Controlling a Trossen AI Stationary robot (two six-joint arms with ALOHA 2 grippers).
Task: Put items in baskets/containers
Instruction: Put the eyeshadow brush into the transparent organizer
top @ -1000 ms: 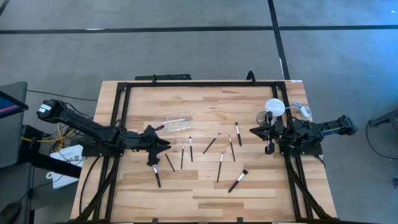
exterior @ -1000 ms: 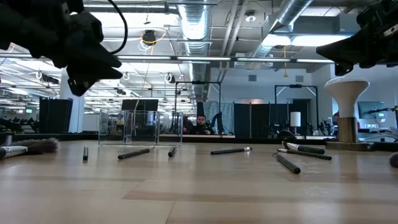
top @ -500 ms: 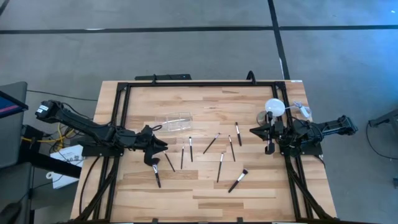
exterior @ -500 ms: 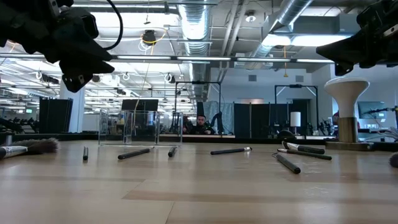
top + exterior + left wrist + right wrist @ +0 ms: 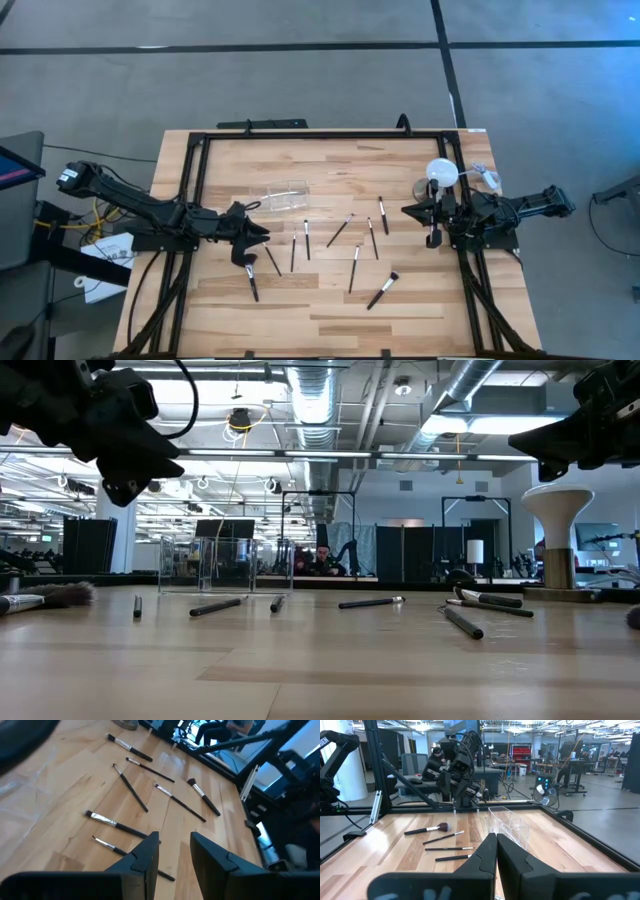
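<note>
**Poised over scattered brushes, nothing held**

Left gripper [image 5: 248, 256] parted and empty near table's [image 5: 420, 310] left edge, hovering above slim dark makeup brushes [image 5: 306, 240] strewn mid-table, likely choosing one. Clear plastic container [image 5: 285, 194] just beyond, apparently unfilled. Right gripper [image 5: 432, 237] clenched, empty, parked at right edge.

My table [image 5: 330, 310] is pale blond wood in long planks, framed by a black rail [image 5: 320, 136]. The brushes [image 5: 127, 786] on it have black handles, silver ferrules and dark tips, and the container [image 5: 285, 194] is clear, showing only faint whitish edges. My arms and both grippers, left [image 5: 172, 857] and right [image 5: 496, 851], are black, and the lamp [image 5: 442, 172] is white.
</note>
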